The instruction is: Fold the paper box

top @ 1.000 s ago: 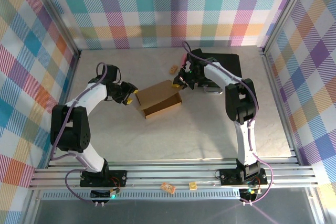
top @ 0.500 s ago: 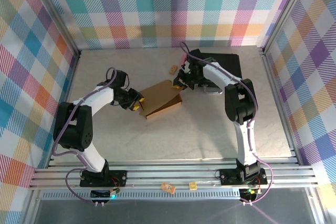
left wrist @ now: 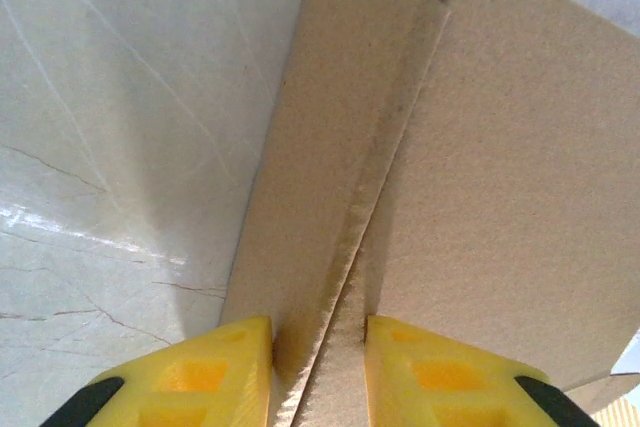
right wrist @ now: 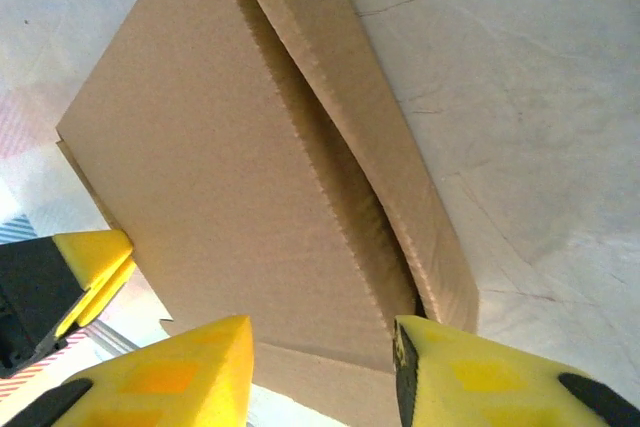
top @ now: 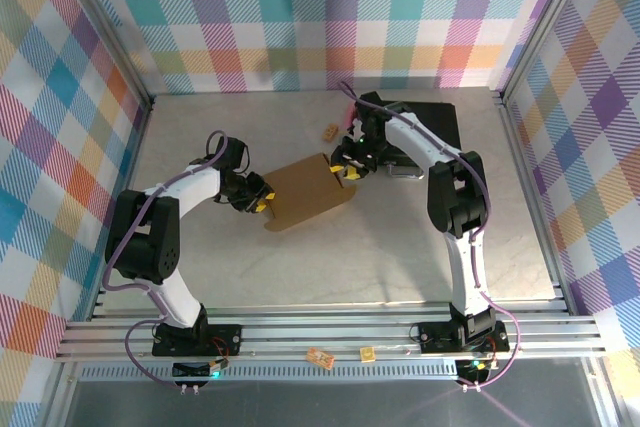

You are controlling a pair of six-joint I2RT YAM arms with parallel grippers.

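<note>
Small scraps (top: 320,357) sit on the rail (top: 300,332) in front of the table's (top: 330,267) near edge. Mid-table, a bit L of ctr, I've got the paper box (top: 312,192) lying slanted, top flap lowered, a slit open along one side. L fingers (top: 262,198) are at its L end. On the wrist cam they sit either side of the folded side wall, cardboard filling the gap, so I read that as a pinch. R fingers (top: 345,170) are at the box's R end, spread apart, straddling it. Beyond are a small cardboard bit (top: 330,131) near the far edge and a black case (top: 430,122) twd the far-R corner.
</note>
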